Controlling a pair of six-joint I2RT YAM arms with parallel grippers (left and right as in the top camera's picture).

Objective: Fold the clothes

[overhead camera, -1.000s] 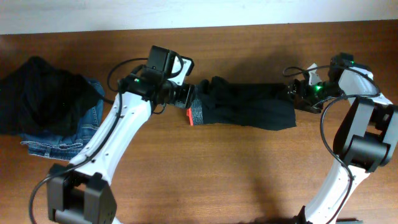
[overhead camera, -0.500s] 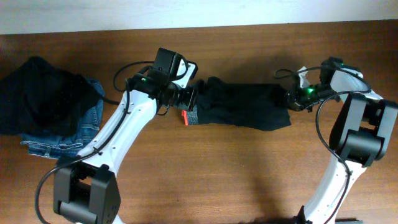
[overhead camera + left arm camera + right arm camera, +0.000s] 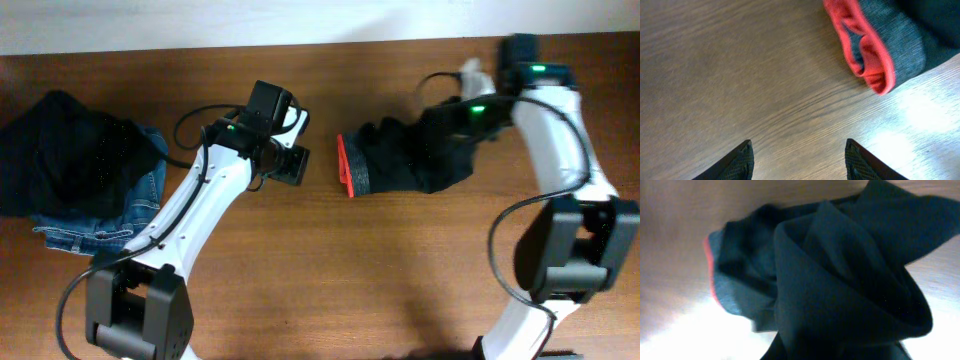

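Observation:
The clothes (image 3: pixel 405 160), thin black pants with a grey waistband edged red (image 3: pixel 346 166), lie bunched at the table's middle. My right gripper (image 3: pixel 445 118) is shut on their leg end and holds it raised over the rest. In the right wrist view the black fabric (image 3: pixel 840 280) fills the middle and hides the fingers. The red edge (image 3: pixel 708 265) shows at its left. My left gripper (image 3: pixel 296 164) stands open a little left of the waistband, apart from it. In the left wrist view only bare wood lies between its fingertips (image 3: pixel 742 159), with the waistband (image 3: pixel 885 45) at the upper right.
A plain black garment (image 3: pixel 65 150) is heaped on blue jeans (image 3: pixel 105 225) at the table's far left. The table's back edge meets a pale wall (image 3: pixel 300 25).
My right gripper shut on the leg end and swung left and back with it. The stretched pants bunched up, and the waistband slid right, away from my left gripper.

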